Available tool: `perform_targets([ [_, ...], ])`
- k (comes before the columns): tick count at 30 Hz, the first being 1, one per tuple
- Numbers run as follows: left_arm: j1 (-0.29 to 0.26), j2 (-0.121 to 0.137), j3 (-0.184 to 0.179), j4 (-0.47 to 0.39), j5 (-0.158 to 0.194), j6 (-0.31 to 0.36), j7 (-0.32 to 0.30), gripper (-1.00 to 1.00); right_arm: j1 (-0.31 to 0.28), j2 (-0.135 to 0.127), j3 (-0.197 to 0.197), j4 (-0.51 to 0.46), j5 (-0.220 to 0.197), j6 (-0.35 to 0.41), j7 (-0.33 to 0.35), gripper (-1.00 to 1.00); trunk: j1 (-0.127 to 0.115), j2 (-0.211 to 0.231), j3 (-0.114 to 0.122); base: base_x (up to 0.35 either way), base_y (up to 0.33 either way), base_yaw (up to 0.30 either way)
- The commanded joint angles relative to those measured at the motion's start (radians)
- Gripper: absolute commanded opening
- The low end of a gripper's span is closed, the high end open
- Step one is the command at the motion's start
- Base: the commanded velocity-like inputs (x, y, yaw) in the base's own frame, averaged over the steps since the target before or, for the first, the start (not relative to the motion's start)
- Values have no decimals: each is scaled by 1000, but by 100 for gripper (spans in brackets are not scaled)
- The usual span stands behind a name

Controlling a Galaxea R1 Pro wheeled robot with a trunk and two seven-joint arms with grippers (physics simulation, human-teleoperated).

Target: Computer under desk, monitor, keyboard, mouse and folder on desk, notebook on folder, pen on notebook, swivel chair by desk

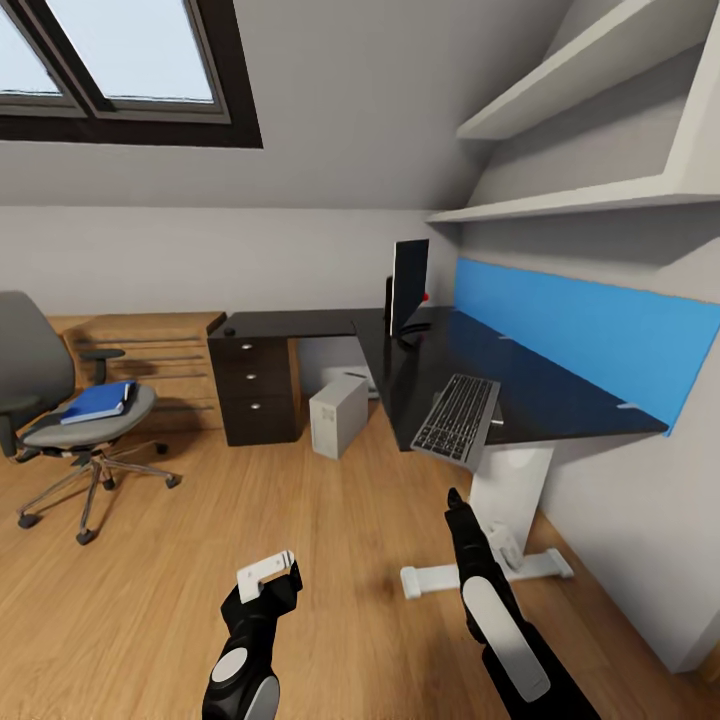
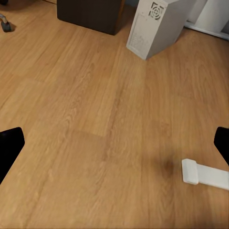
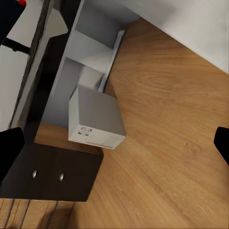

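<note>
The robot is standing on the wooden floor (image 1: 330,560), facing the desk (image 1: 540,400) with both arms held low and neither claw carrying anything. The left claw (image 1: 268,580) is showing its two fingertips at opposite edges of its wrist view with bare floor between them, so its fingers are standing apart and empty; the right claw (image 1: 455,500) is showing the same spread in its own wrist view. The keyboard (image 1: 458,416) is lying at the near end of the desk, overhanging the front edge, its long axis running away from the robot toward the monitor (image 1: 408,284). It is lying just ahead of and above the right claw, so the right arm is judged the nearer one for shifting it. The folder (image 1: 98,401) is resting on the chair (image 1: 70,420) seat, well apart to the left and ahead of the left claw, with its long axis running obliquely across the seat. The computer (image 1: 338,413) is standing on the floor at the inner corner of the desk, beside the drawer unit (image 1: 256,388). A small dark object, possibly the mouse (image 1: 230,330), is sitting above the drawers.
</note>
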Motion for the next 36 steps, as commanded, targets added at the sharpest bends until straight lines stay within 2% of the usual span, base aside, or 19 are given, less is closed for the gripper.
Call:
perform_targets([
  [1,-1,0,-1,-1,5,4,7,100,-1,0,2,-1,-9,-17,-2,100,4,-8,-4,0,0,0],
  [4,-1,0,-1,-1,5,4,7,100,-1,1,3,-3,-10,-51,-3,100,15,-29,-14,0,0,0],
  [7,-1,0,-1,-1,5,4,7,100,-1,16,3,-6,-10,-102,-2,100,27,-50,-23,0,0,0],
  [10,-1,0,-1,2,5,4,7,100,-1,42,5,-7,-10,-187,-2,100,38,-71,-32,0,0,0],
  [13,-1,0,-1,12,5,2,4,100,-1,74,8,-9,-10,-280,7,100,38,-71,-32,0,0,0],
  [15,-1,0,0,13,5,1,2,100,-1,81,9,-9,-10,-298,23,100,38,-71,-32,0,0,0],
  [19,-1,0,-12,16,5,0,-1,100,-1,88,9,-9,-11,-312,95,100,38,-71,-32,0,0,0],
  [24,-1,3,-53,17,5,-1,2,100,-1,88,2,0,-14,-311,214,100,38,-71,-32,0,0,0],
  [26,-1,3,-55,17,5,-2,2,100,-1,88,1,4,-27,-310,218,100,38,-71,-32,37,0,0],
  [32,-1,4,-55,17,5,-1,-1,100,-1,86,0,5,-109,-313,219,100,38,-71,-32,214,0,0],
  [36,-1,4,-55,17,5,-1,1,100,-1,87,1,6,-121,-316,219,100,38,-71,-32,305,0,0],
])
